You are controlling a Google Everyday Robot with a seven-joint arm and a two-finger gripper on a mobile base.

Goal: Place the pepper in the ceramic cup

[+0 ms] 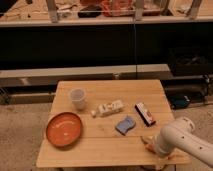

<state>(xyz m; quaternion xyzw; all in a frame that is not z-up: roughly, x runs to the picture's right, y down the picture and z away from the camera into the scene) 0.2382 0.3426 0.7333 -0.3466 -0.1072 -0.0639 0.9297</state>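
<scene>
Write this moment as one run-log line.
claw: front-right table corner, at pepper | pepper: partly hidden by arm | ceramic cup: upright, back-left, apart from claw

White arm at lower right, forearm angled down-left w/ bulky rounded wrist. The tool is low at front-right edge of tabletop, mostly hidden behind wrist.
</scene>
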